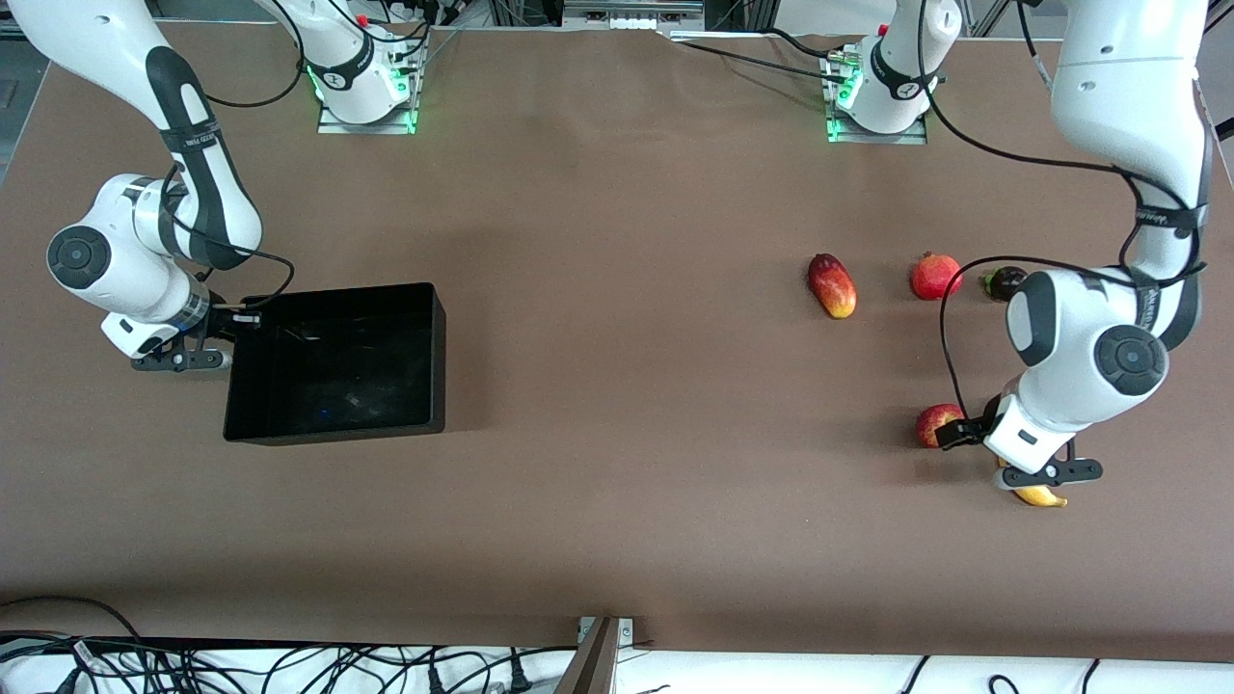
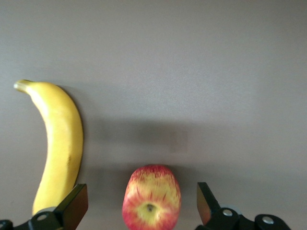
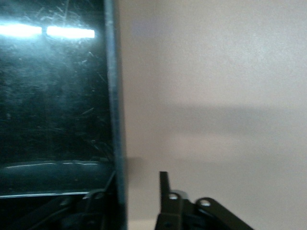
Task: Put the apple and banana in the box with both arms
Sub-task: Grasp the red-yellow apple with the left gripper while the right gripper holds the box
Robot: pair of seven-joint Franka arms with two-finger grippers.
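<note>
The apple (image 1: 933, 422), red with yellow patches, lies on the table near the left arm's end. In the left wrist view the apple (image 2: 151, 199) sits between the spread fingers of my left gripper (image 2: 141, 196), which touch nothing. My left gripper (image 1: 956, 431) hangs low over it. The yellow banana (image 1: 1041, 495) lies beside the apple, nearer the front camera, and just outside one finger in the left wrist view (image 2: 60, 143). The black box (image 1: 439, 328) stands at the right arm's end. My right gripper (image 1: 234, 333) is open astride the box's wall (image 3: 115, 96), one finger inside and one (image 3: 163, 184) outside.
An elongated red-yellow mango (image 1: 832, 285), a round red fruit with a crown tip (image 1: 935, 277) and a small dark fruit (image 1: 1005, 282) lie in a row farther from the front camera than the apple. The left arm's cable loops over the last two.
</note>
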